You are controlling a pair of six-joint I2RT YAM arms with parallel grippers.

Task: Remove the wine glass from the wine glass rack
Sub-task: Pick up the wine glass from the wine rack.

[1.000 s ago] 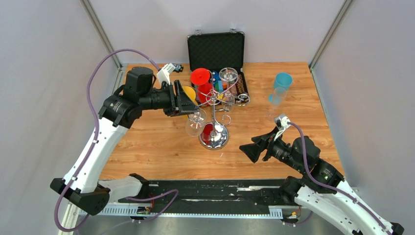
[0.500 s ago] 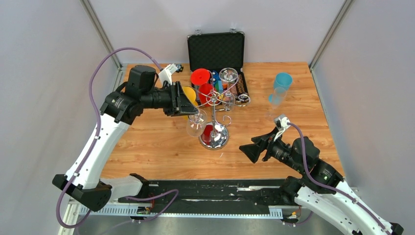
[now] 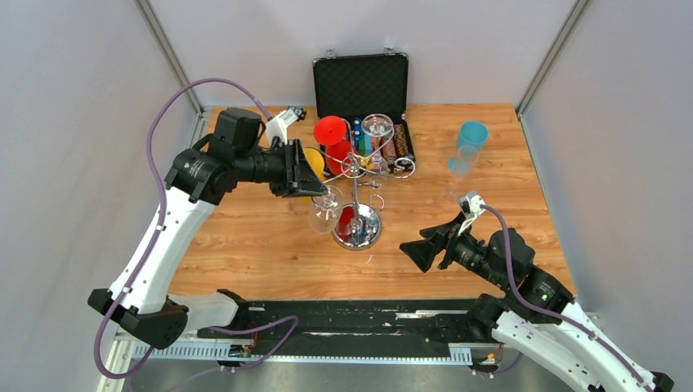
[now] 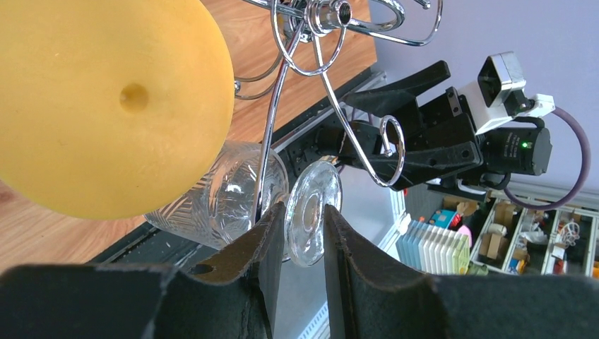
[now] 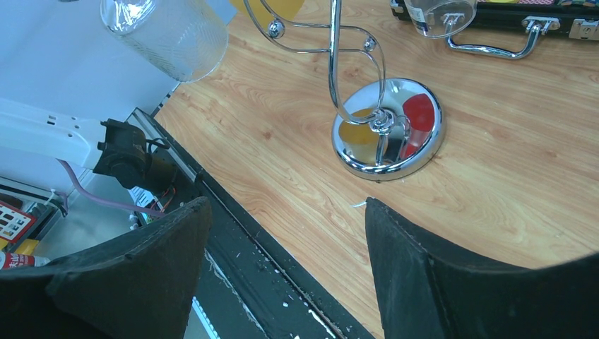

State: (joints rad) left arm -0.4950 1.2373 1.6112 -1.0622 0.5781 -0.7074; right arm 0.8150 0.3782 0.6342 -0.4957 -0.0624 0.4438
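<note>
The wine glass rack [image 3: 357, 227] is a chrome stand with a round mirrored base, mid-table; its curled arms [image 4: 332, 15] and base [image 5: 388, 131] also show in the wrist views. A clear patterned wine glass [image 3: 325, 209] hangs bowl-down from a left arm of the rack. My left gripper [image 3: 321, 186] is at its foot. In the left wrist view the jaws [image 4: 305, 213] are still part open around the glass's round foot [image 4: 314, 208], with the bowl [image 4: 219, 201] to their left. My right gripper [image 3: 413, 248] stands open low by the near edge, nothing between its fingers [image 5: 286, 205].
A red glass [image 3: 331, 131], a yellow one [image 3: 315, 155] and another clear glass [image 3: 380, 126] hang on the rack. Behind it is an open black case [image 3: 361, 86]. A blue plastic glass [image 3: 471, 137] stands back right. A black rail runs along the near table edge [image 5: 233, 240].
My left gripper's jaws have narrowed around the glass's foot. The rack's top and its hanging glasses have shifted slightly left. The right arm has not moved.
</note>
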